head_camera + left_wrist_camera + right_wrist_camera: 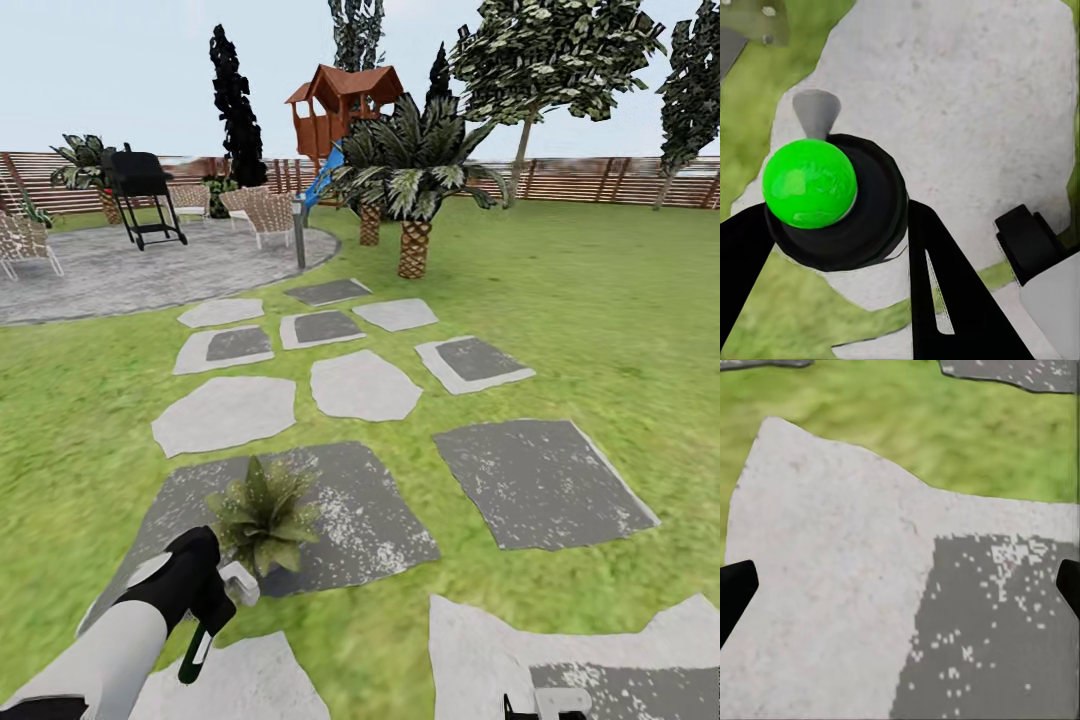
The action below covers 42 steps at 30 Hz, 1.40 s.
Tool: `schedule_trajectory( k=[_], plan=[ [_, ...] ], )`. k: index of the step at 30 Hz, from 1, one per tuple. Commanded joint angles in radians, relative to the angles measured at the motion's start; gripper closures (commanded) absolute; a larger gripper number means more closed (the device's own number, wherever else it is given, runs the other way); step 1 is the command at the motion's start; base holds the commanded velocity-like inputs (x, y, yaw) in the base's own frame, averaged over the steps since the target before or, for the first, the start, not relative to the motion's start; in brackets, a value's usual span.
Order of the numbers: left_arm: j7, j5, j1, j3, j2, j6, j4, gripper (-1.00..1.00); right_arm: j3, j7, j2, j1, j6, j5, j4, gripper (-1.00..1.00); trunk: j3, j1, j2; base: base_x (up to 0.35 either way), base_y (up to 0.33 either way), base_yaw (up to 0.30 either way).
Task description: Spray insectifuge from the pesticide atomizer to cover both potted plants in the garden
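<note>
**Left gripper on the atomizer, beside the near plant**

Your left gripper (215,600) sits low at near left, its black fingers (945,292) pinched onto the pesticide atomizer (832,199). In the left wrist view the bottle is seen end-on: dark round body, bright green dome on top, a grey nozzle pointing away from the fingers. In the head view a pale head piece and a dark, green-striped part show at the gripper.

The bottle hangs over a pale stepping stone (967,97), with lawn (620,300) around the stone's edge.

Just beyond the gripper, slightly right, one potted plant (264,515) stands on a dark grey slab (370,510): a low rosette of pointed green leaves, pot not discernible. The atomizer's pale head is just beside its near leaves; contact can't be judged.

Your right gripper (900,585) is spread wide, only the two black fingertips (733,585) showing at the frame edges, nothing between them. Below it lies a pale stone with a darker speckled patch.

Farther out: more stepping stones leading away to a round gravel patio (150,275) at far left with a black grill (145,195) and wicker chairs (262,212). Two palms (410,185) stand mid-distance, a wooden playhouse (340,105) behind them, a slatted fence (600,180) along the back.
</note>
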Motion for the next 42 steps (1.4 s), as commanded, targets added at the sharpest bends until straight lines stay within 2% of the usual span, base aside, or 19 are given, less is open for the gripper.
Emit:
schedule_trajectory(
  k=[1,7,19,24,33,42],
  plan=[
    [-0.008,-0.006,0.000,0.005,0.000,0.006,-0.002,1.00,-0.006,-0.003,0.000,-0.001,-0.003,0.011,0.001,-1.00,-0.001,0.000,0.000,0.185,-0.241,0.000],
    [-0.006,-0.006,0.001,0.008,0.001,0.006,-0.002,1.00,-0.005,-0.003,0.000,-0.001,-0.003,0.011,0.003,-1.00,-0.001,0.000,0.000,0.191,-0.161,0.173],
    [-0.005,-0.006,0.004,0.006,0.004,0.006,0.000,1.00,-0.005,-0.003,0.000,-0.001,-0.003,0.011,0.003,-1.00,-0.001,0.000,0.000,0.017,-0.006,0.274],
    [-0.005,-0.006,0.004,0.007,0.003,0.006,0.000,1.00,-0.005,-0.003,0.000,-0.001,-0.003,0.011,0.003,-1.00,-0.001,0.000,0.000,0.224,-0.083,0.163],
    [-0.005,-0.006,0.004,0.006,0.003,0.006,0.000,1.00,-0.005,-0.003,0.000,-0.001,-0.003,0.011,0.004,-1.00,-0.001,0.000,0.000,0.183,-0.204,0.021],
    [-0.005,-0.006,0.004,0.007,0.003,0.006,0.000,1.00,-0.005,-0.003,0.000,-0.001,-0.002,0.011,0.004,-1.00,-0.001,0.000,0.000,-0.016,-0.271,0.260]
  ],
)
